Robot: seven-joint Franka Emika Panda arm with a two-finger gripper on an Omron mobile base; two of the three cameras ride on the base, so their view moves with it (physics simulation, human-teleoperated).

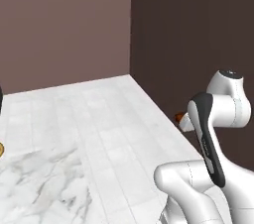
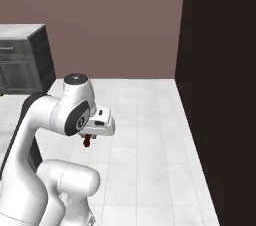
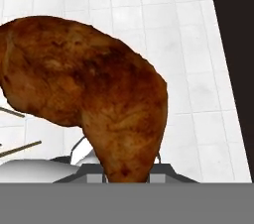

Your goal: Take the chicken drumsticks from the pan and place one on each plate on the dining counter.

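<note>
1. The gripper (image 3: pixel 128 176) held a drumstick (image 3: pixel 94 89), its thin bone end pinched between the fingers at the bottom of the hand view and its plump end swelling up and to the left.
2. In that view the meat was reddish-brown with darker mottled patches, and it covered most of the middle of the frame.
3. Behind the drumstick lay a white tiled floor (image 3: pixel 163 15), with a dark wall (image 3: pixel 233 44) running down the right edge.
4. In the right base view the drumstick (image 2: pixel 88 140) showed as a small reddish-brown bit hanging under the white hand, just below the arm's wrist (image 2: pixel 100 122); the fingers themselves were hidden there.
5. In the left base view only a small orange-brown tip of the drumstick (image 1: pixel 179 117) peeked out beside the forearm, close to the dark wall (image 1: pixel 188 29).
6. The arm (image 1: pixel 218 114) was folded up over its base, the hand held high above the floor (image 1: pixel 99 114).
7. A marble slab (image 1: pixel 39 183) filled the lower left of the left base view, with a golden rim of a plate (image 1: pixel 1 149) just cut by the left edge.
8. A grey cabinet (image 2: pixel 22 57) with a marble top stood at the left of the right base view, well apart from the arm.
</note>
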